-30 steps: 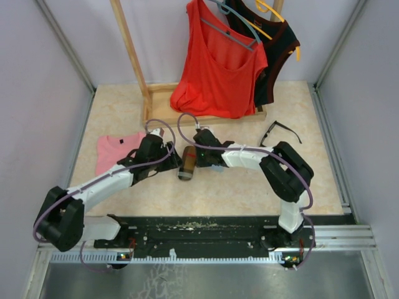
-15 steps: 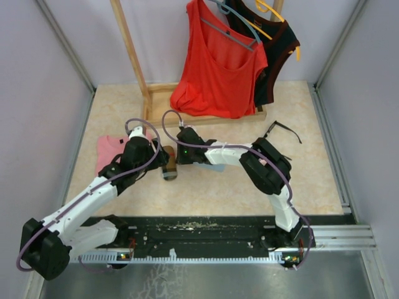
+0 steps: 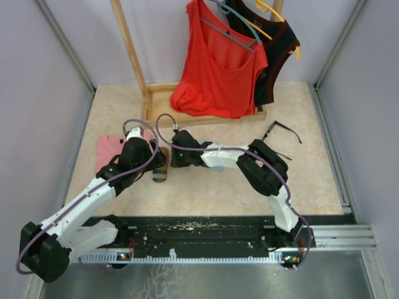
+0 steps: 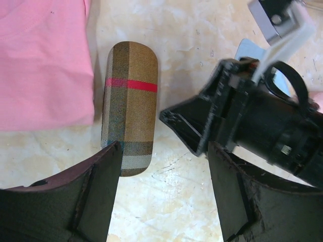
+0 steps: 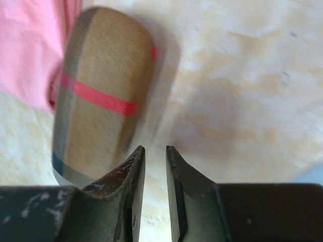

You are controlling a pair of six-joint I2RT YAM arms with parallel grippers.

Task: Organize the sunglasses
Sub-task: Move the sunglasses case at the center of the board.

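One pair of sunglasses (image 3: 282, 132) with a thick black frame lies with its arms unfolded on the table at the right, far from both grippers. A brown plaid case (image 3: 160, 170) (image 4: 129, 106) (image 5: 101, 101) lies closed beside a folded pink garment (image 3: 111, 152). My left gripper (image 3: 154, 163) (image 4: 165, 166) hovers over the case's near end, open, holding nothing. My right gripper (image 3: 170, 157) (image 5: 155, 151) sits just right of the case, its jaws a narrow gap apart and holding nothing.
A wooden clothes rack (image 3: 202, 118) with a red top (image 3: 218, 68) and a black top (image 3: 274, 50) stands at the back. A pale blue sheet (image 4: 251, 50) lies under the right arm. Grey walls close in both sides.
Both grippers have moved left. The plaid case has slid left with them, up to the pink garment. The left jaws have widened and the right jaws have parted slightly.
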